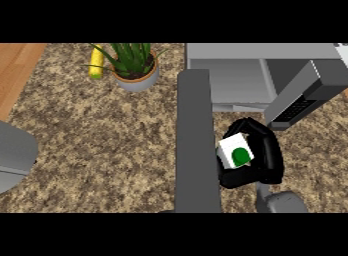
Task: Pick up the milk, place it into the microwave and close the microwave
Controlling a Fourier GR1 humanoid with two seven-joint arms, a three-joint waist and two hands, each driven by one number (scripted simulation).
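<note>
The milk (236, 150) is a small white carton with a green spot, tilted and held just above the speckled counter (96, 140). My right hand (265, 160) is shut on it, black fingers curled over its top and right side. The microwave (258, 55) stands at the back right, and its cavity (232, 82) shows. Its open door (195, 140) juts toward me as a long grey slab, just left of the milk. The keypad panel (299, 105) is right above my hand. Of my left arm (7, 155) only a grey bulk shows at the left edge, with a black sliver below it.
A potted green plant (136, 75) stands at the back, left of the microwave. A yellow corn cob (97, 62) lies beside the pot. Wooden flooring (7, 70) shows past the counter's left edge.
</note>
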